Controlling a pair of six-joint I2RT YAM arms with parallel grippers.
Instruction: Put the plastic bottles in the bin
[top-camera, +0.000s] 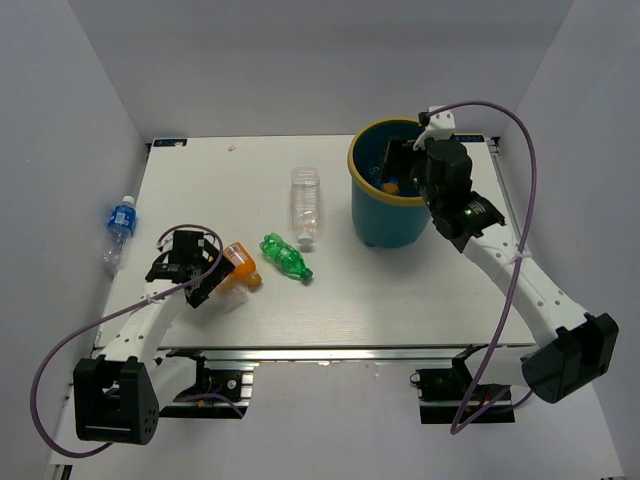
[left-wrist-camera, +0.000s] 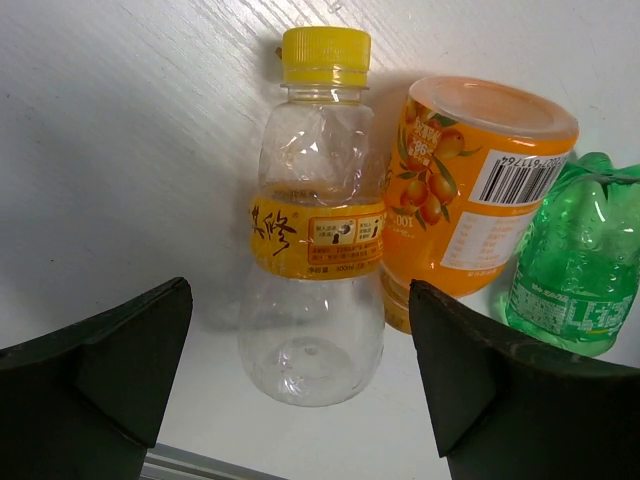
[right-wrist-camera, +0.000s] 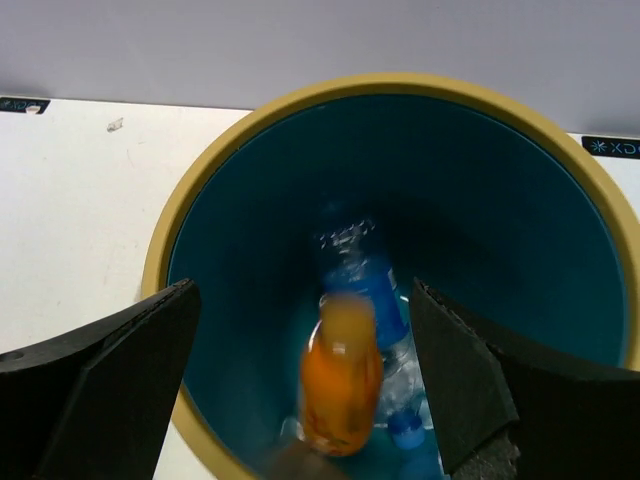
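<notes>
The right gripper (right-wrist-camera: 300, 290) hangs over the bin (right-wrist-camera: 390, 82), fingers spread wide and gripping nothing. A blurred orange bottle (right-wrist-camera: 340, 385) is inside, above a blue-labelled one (right-wrist-camera: 365, 285). The left gripper (left-wrist-camera: 298, 290) is fully open either side of a yellow-capped clear bottle (left-wrist-camera: 315, 230) without touching it. That bottle's yellow band carries Chinese characters, and the neighbouring orange-labelled bottle (left-wrist-camera: 460, 200) shows printed oranges and a barcode.

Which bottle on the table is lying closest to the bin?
The big clear bottle, just left of the bin; the green bottle and orange bottle lie farther off.
</notes>
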